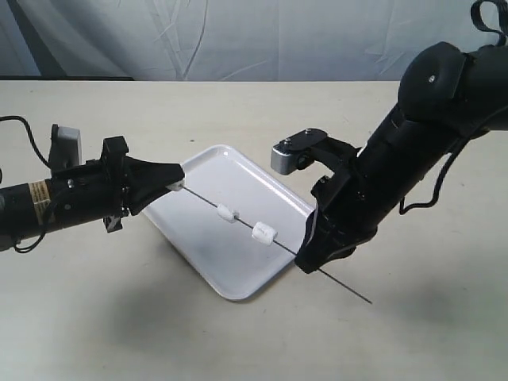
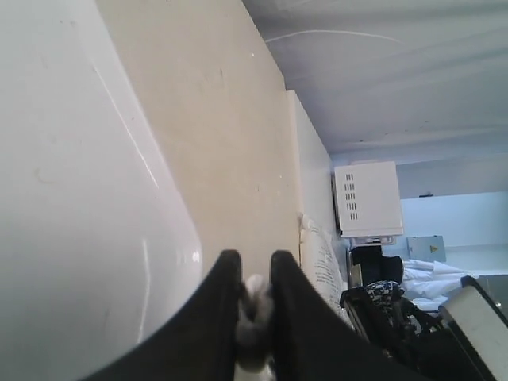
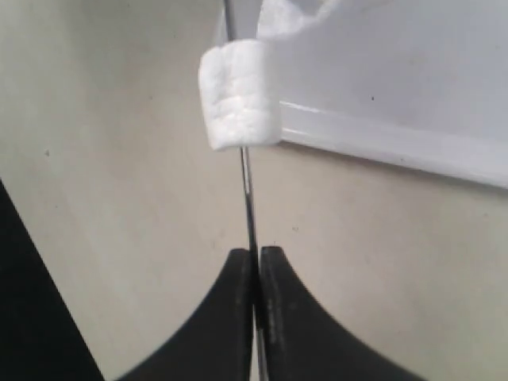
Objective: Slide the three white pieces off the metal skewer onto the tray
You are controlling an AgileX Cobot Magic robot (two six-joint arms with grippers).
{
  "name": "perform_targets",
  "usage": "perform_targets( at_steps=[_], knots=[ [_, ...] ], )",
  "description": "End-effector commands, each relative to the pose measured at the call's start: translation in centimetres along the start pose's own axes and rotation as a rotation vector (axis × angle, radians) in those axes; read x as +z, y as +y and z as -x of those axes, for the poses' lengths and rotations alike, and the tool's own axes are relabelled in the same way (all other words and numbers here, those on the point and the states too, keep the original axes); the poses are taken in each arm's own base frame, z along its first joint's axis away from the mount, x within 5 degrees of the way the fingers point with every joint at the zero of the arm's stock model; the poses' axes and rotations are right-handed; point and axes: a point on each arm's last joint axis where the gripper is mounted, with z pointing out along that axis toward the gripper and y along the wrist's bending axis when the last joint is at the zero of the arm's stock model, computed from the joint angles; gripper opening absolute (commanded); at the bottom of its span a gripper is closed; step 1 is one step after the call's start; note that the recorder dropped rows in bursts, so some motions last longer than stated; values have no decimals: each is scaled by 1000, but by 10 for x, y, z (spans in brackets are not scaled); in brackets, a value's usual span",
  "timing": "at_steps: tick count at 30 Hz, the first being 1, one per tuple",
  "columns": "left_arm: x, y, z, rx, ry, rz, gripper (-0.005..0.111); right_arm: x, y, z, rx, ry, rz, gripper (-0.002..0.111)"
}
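Skewer (image 3: 247,198) is pinched by right gripper (image 3: 256,252), one white piece (image 2: 254,286) clamped by left gripper (image 2: 250,259); two more pieces (image 1: 228,213) (image 1: 263,232) are threaded above the tray (image 1: 213,165).

A broad cream tabletop (image 1: 119,333) fills most of the exterior view, matt and faintly speckled, with soft, blurred shadows that suggest diffuse light from above. Behind its far edge hangs a pale blue-grey backdrop (image 1: 238,36), creased like draped cloth. The left wrist view looks past the table's end to a white box with rows of vent slots (image 2: 365,198), a light blue wall (image 2: 460,214) and what may be a small grey panel (image 2: 427,248) mounted on it
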Motion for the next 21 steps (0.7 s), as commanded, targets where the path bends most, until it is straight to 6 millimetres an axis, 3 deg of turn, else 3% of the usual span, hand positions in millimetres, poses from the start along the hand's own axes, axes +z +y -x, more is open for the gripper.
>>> perform_targets(
  at_steps=[1,17,21],
  knots=[
    [-2,0,13,-8,-122,-3,10,0,2,-19,-2,90,-15,-1],
    [-2,0,16,40,-149,1,10,-15,5,-26,22,84,-118,-1],
    [0,13,9,113,-36,157,10,-16,3,-24,40,61,-142,-1]
  ],
)
